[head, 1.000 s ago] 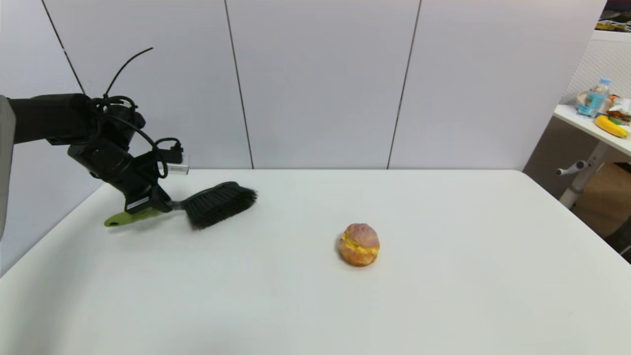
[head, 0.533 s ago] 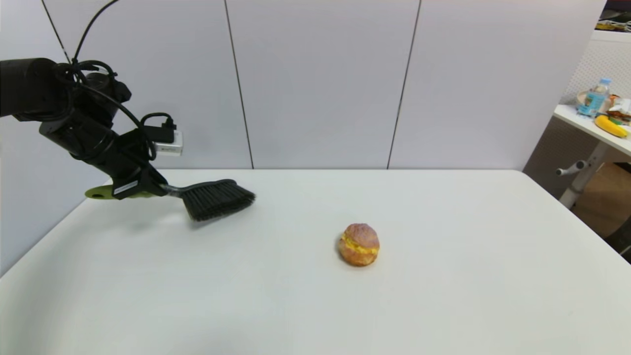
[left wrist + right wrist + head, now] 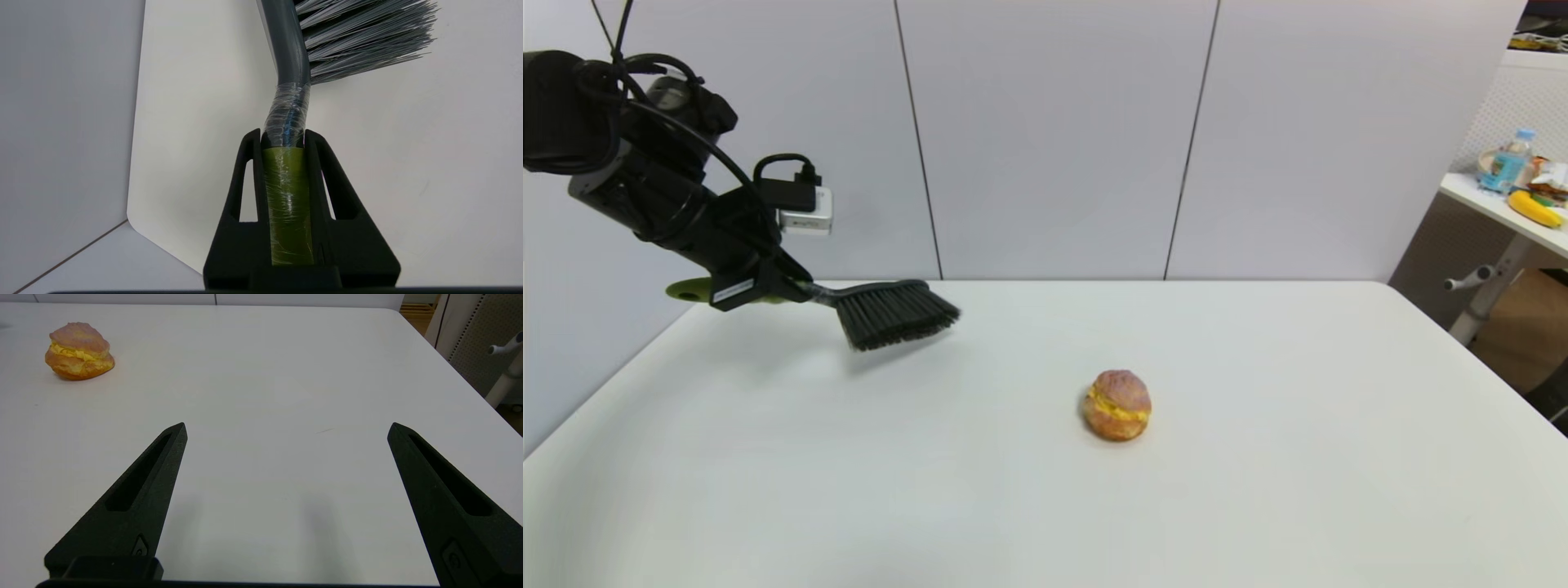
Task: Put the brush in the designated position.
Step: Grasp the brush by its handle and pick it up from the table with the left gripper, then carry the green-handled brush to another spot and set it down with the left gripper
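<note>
While my left gripper (image 3: 796,291) is clamped on the lime-green handle of the brush (image 3: 882,313), the brush hangs in the air above the far left part of the desk (image 3: 1045,490), clear of its surface, handle pointing left and black bristles angled down and to the right. In the left wrist view, both fingers (image 3: 245,179) press the handle just behind the grey neck. The bun (image 3: 1117,405) sits near the desk's middle, well apart from the brush. My right gripper (image 3: 286,428) hovers low over the desk's right side, fingers spread wide and holding nothing.
</note>
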`<action>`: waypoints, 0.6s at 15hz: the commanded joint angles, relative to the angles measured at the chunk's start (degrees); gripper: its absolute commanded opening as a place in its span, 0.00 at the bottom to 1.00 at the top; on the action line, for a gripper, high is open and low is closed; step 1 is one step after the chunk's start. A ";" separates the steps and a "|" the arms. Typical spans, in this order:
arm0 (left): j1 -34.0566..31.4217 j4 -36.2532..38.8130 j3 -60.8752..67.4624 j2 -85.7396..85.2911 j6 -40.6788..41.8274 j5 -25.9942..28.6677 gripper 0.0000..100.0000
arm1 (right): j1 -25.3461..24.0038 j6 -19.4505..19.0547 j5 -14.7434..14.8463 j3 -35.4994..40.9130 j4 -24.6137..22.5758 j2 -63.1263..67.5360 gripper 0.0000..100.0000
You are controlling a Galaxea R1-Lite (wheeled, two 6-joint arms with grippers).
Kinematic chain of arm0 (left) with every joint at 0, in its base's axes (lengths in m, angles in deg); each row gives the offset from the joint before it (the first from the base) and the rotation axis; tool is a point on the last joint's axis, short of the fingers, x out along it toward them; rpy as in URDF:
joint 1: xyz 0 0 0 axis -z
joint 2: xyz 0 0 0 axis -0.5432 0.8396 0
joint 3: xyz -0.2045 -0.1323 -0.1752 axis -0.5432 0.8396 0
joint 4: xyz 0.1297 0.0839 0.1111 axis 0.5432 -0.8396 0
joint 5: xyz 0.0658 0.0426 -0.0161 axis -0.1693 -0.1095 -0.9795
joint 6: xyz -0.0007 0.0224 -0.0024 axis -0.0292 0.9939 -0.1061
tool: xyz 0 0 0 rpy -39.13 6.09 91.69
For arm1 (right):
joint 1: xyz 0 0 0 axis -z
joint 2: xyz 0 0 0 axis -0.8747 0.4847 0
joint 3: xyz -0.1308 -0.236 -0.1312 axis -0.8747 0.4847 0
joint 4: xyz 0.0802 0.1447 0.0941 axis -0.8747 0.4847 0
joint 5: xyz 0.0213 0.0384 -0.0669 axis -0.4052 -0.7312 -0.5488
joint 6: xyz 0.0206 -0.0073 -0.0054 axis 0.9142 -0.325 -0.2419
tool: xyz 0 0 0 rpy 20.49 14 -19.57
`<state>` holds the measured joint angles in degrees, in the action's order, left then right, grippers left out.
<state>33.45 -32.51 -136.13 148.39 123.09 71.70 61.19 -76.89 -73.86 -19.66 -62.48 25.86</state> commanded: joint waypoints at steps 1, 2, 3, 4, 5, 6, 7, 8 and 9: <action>0.24 -0.19 -0.09 -2.88 0.41 0.09 0.00 | -0.01 -0.04 -0.02 0.09 0.02 0.07 1.00; 0.24 -0.19 -0.09 -3.41 0.41 0.09 0.00 | -0.01 -0.04 -0.02 0.09 0.02 0.07 1.00; 0.68 -0.10 -0.09 -3.76 0.41 0.18 0.00 | -0.01 -0.04 -0.02 0.09 0.02 0.07 1.00; 1.12 -0.01 -0.09 -4.02 0.32 0.70 0.00 | -0.01 -0.04 -0.02 0.09 0.02 0.07 1.00; 1.56 0.69 -0.09 -4.11 0.41 1.76 0.00 | -0.01 -0.04 -0.02 0.09 0.02 0.07 1.00; 2.09 1.57 -0.09 -4.11 0.41 2.46 0.00 | -0.01 -0.04 -0.02 0.09 0.02 0.07 1.00; 2.97 2.36 -0.09 -4.11 0.41 2.64 0.00 | -0.01 -0.04 -0.02 0.09 0.02 0.07 1.00; 4.02 3.42 -0.09 -4.11 0.32 2.64 0.00 | -0.01 -0.04 -0.02 0.09 0.02 0.07 1.00; 5.25 4.21 -0.09 -4.11 0.23 2.73 0.00 | -0.01 -0.04 -0.02 0.09 0.02 0.07 1.00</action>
<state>36.71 -29.10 -136.24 144.44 123.03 74.26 61.19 -76.90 -73.86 -19.66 -62.48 25.86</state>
